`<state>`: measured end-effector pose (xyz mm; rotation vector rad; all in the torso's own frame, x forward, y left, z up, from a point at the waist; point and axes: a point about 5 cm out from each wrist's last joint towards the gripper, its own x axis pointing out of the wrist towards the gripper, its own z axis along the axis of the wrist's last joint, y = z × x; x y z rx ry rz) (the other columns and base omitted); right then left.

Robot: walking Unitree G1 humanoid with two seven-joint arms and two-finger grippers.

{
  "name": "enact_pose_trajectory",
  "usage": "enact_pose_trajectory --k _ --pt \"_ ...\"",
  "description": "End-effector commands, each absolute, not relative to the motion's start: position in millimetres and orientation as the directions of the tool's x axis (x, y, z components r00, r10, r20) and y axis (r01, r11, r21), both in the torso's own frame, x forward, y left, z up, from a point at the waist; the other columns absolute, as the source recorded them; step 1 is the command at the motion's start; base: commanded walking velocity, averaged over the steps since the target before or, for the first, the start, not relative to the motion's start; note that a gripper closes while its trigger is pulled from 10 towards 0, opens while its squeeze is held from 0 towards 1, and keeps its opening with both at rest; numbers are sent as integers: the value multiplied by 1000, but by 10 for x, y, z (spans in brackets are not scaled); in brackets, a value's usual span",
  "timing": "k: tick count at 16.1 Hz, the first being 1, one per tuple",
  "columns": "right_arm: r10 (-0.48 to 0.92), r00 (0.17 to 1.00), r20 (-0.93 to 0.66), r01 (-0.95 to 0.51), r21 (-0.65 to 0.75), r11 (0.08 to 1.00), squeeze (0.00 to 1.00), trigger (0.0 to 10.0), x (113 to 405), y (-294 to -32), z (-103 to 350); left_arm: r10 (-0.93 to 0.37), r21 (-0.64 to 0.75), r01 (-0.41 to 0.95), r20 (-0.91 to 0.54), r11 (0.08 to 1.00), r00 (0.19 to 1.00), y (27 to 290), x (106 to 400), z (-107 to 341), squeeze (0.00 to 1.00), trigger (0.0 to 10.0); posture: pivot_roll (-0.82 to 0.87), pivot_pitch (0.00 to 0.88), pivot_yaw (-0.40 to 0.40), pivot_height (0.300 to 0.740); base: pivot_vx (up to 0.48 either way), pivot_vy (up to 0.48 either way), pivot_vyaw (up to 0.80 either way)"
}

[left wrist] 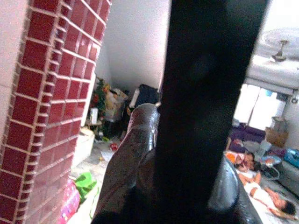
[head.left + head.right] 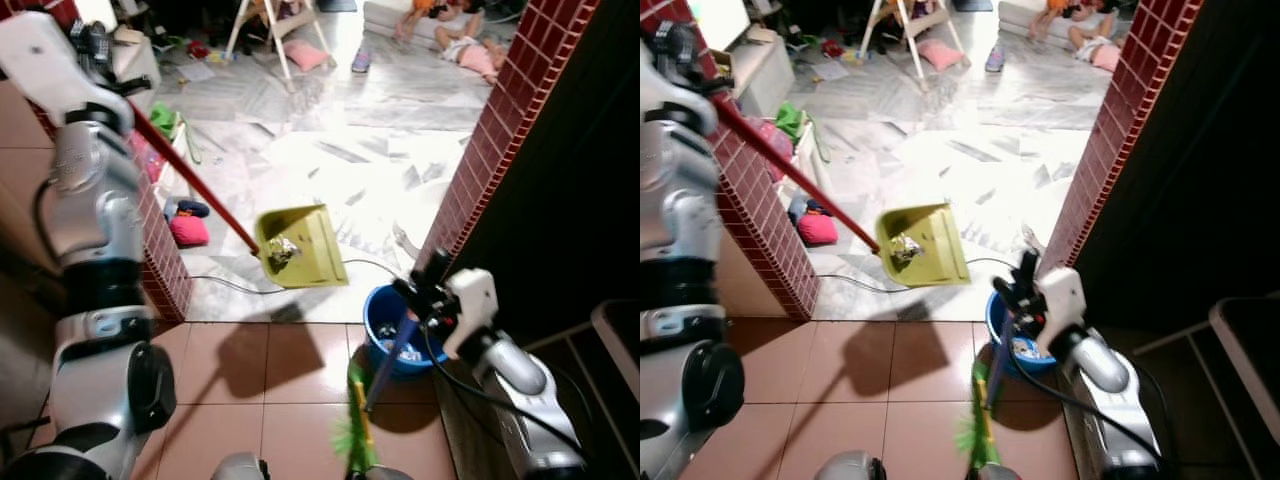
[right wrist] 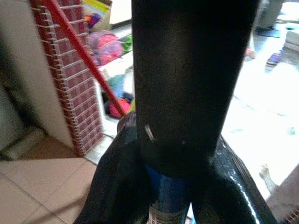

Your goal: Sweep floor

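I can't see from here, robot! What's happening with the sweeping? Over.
Left gripper shut on dustpan handle. Dustpan raised, holding debris. Right gripper shut on broom. Blue bucket below.

Terracotta floor tiles [image 2: 260, 380] lay underfoot, giving way at twelve o'clock to a glaring white marble floor [image 2: 340, 150]. Red-brick pillars [image 2: 1120, 130] flanked the doorway at ten and two o'clock (the right side fell into deep shadow).

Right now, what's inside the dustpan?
The yellow dustpan, held up on its red handle by the left gripper, carries a small grey clump of sweepings. What the clump contains is too small to tell.
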<state>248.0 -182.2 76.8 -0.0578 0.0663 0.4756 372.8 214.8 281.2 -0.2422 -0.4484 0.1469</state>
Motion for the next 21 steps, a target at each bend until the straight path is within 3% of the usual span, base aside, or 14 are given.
enact_pose_trajectory --k 1,8,15,21 --pt "402 910 -102 -408 -54 911 0 10000 2400 -1900 735 141 -261 -13 479 965 866 1992 3763 2986 0 10000 -120 0 61 740 0 0 -800" --pt "364 927 -88 -368 -29 929 0 10000 2207 -1851 778 86 -255 50 493 966 866 1755 3924 2984 0 10000 -193 0 95 740 0 0 -722" --pt "271 956 -109 -274 -18 961 0 10000 1820 -1945 883 40 -185 75 550 980 834 1462 4014 3062 0 10000 -310 0 139 740 0 0 0" --pt "208 969 -131 -212 -17 977 0 10000 1614 -1968 951 20 -176 94 553 980 833 1137 4003 2893 0 10000 -348 61 170 740 0 0 0"
